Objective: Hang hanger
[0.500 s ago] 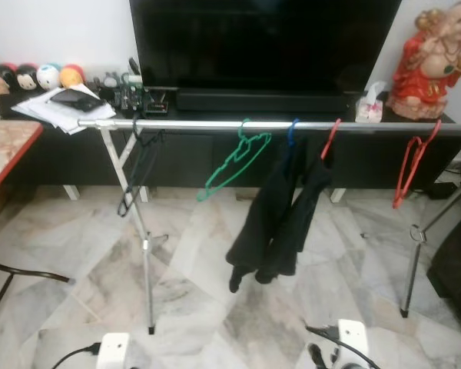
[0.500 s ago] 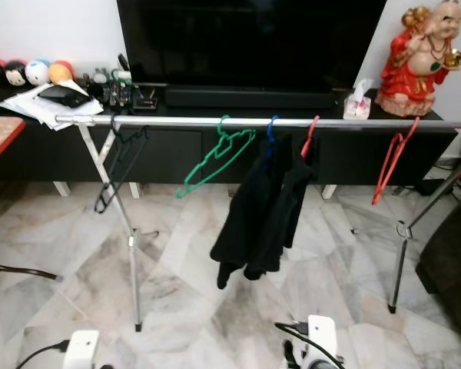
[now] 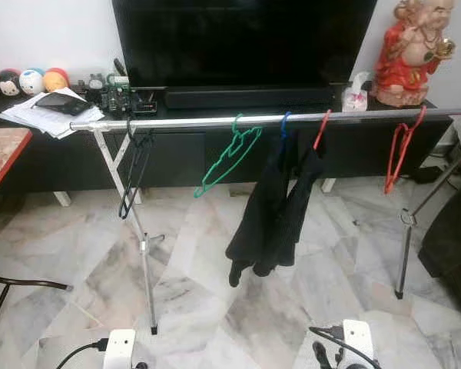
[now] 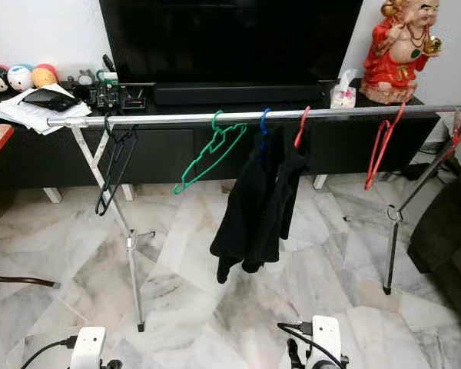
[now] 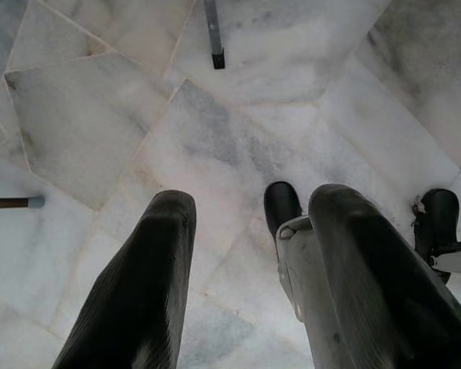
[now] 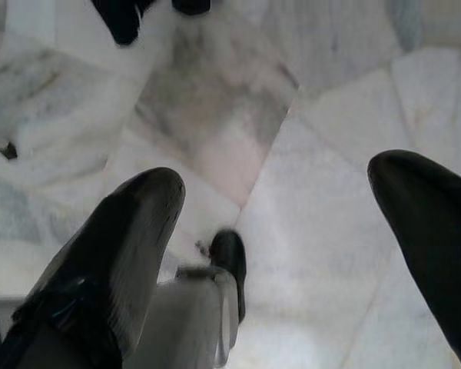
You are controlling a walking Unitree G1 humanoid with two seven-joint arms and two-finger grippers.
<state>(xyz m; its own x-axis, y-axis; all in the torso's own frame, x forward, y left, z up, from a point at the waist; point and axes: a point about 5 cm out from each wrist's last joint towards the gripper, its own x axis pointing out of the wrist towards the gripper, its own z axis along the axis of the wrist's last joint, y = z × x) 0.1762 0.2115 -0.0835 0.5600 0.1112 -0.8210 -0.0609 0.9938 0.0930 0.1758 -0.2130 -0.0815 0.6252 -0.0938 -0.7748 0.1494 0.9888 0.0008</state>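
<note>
A silver clothes rail [image 3: 200, 122] on crossed legs stands before me. On it hang a black hanger [image 3: 134, 165], a green hanger [image 3: 229, 157], a blue hanger [image 3: 284, 124] and a red hanger [image 3: 320, 131] carrying a black garment [image 3: 273, 207], and a bare red hanger [image 3: 399, 154] further right. Both arms hang low. My left gripper [image 5: 253, 201] points at the marble floor, open, with nothing between its fingers. My right gripper [image 6: 278, 175] is also open and empty over the floor.
Behind the rail stand a black TV bench [image 3: 177, 154] with a large TV [image 3: 242, 38], a red statue [image 3: 407, 54], a tissue box [image 3: 355, 94] and papers [image 3: 46, 115]. A table edge [image 3: 0, 154] and a thin black bar [image 3: 23, 280] lie left; a dark sofa [image 3: 457, 238] is at the right.
The whole picture has shifted slightly, so the camera moved. The hangers and the garment hang on the rail as before.
</note>
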